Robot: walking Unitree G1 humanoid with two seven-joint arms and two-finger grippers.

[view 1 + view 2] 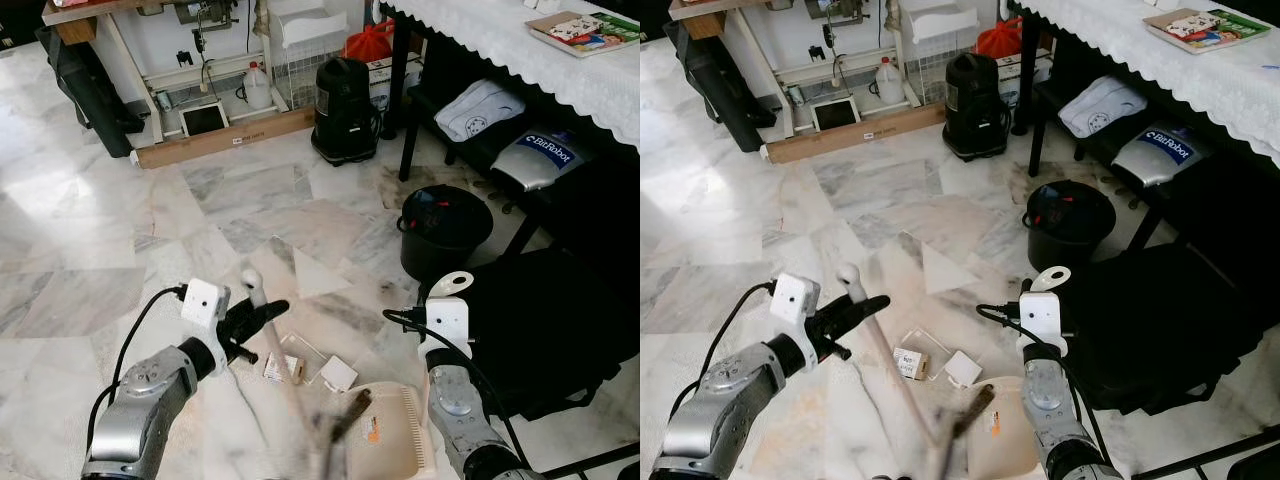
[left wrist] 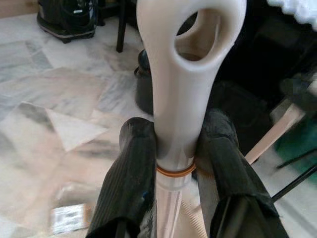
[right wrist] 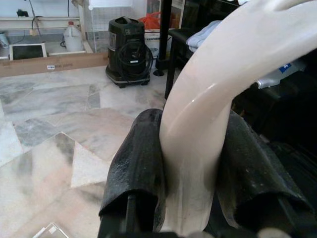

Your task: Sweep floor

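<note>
My left gripper [image 1: 256, 319] is shut on a cream broom handle [image 1: 252, 289] just below its looped end [image 2: 190, 44], one black finger [image 2: 130, 173] on each side. The stick slants down to a blurred dark brush [image 1: 335, 425] at the mouth of a cream dustpan [image 1: 392, 437] lying on the marble floor. My right gripper [image 3: 193, 148] is shut on the dustpan's curved upright handle [image 1: 452, 285]. Small pieces of litter, a card [image 1: 279, 368] and a white square [image 1: 338, 374], lie on the floor just in front of the dustpan.
A black bucket [image 1: 445, 230] stands just beyond my right arm. A dark chair or bag [image 1: 560, 320] is at the right, under a table with a white lace cloth [image 1: 520, 40]. A black vacuum [image 1: 345, 95] and a wooden board [image 1: 225, 138] are at the back.
</note>
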